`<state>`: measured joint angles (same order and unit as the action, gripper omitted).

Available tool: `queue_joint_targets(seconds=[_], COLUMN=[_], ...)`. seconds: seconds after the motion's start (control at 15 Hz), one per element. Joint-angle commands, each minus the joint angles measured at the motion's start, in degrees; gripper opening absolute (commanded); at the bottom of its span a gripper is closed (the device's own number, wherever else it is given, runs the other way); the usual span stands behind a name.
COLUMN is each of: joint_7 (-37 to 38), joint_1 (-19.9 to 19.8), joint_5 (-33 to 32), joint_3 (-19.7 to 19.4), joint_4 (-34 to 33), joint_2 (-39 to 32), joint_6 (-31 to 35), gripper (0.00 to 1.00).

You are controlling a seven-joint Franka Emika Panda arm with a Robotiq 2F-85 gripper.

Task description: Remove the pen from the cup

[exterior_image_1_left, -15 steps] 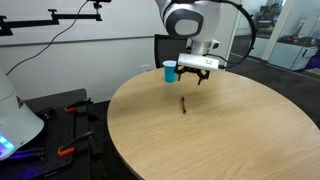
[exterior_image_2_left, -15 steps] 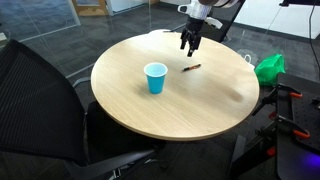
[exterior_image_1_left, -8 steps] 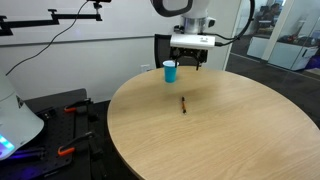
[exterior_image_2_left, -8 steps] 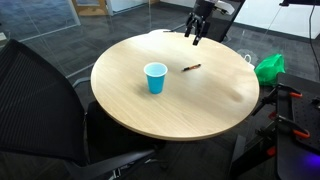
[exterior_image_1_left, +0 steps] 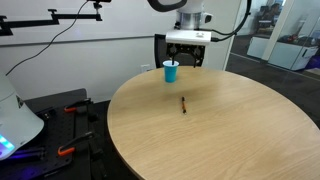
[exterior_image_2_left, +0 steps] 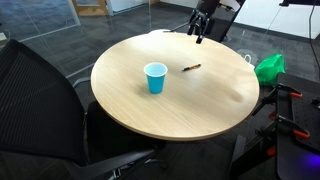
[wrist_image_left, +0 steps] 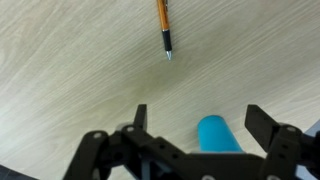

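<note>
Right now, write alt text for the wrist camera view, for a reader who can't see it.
Seen from above, the pen lies flat on the wooden table near the top edge, outside the blue cup. The gripper, open and empty, frames the blue cup at the bottom edge.

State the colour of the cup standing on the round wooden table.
The cup is teal-blue, shown best in an exterior view.
</note>
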<state>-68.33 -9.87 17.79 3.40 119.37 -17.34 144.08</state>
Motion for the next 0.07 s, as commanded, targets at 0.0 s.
queue_joint_targets(seconds=[0.0], joint_7=[0.2], joint_1=[-0.2], joint_5=[-0.2], joint_3=[0.2], joint_4=[0.0], joint_2=[0.0], joint_6=[-0.1], gripper=[1.0])
